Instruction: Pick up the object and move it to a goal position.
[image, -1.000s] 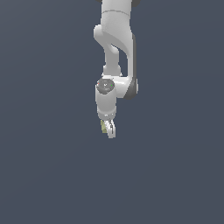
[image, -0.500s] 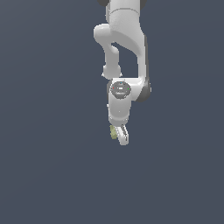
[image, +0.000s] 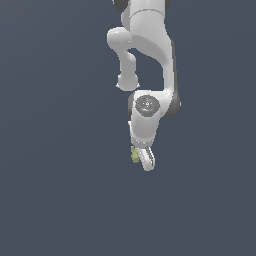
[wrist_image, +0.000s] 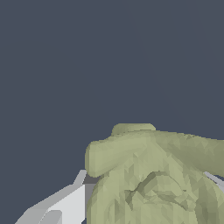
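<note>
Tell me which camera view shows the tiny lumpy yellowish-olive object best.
The wrist view: the lumpy yellowish-olive object fills much of the picture, with its bumps and folds plain, beside a white finger. The exterior view shows only a small olive speck at the white gripper.

Glossy white, rounded robot arm (image: 145, 30) showing dark grey joint bands, a speckled grey round cap (image: 147, 104), and pale white fingers (image: 147, 159).

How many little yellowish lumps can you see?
1. The lump sits at the tip of the robot's gripper, held between the jaws, and it fills much of the wrist view. No others are visible.
</note>
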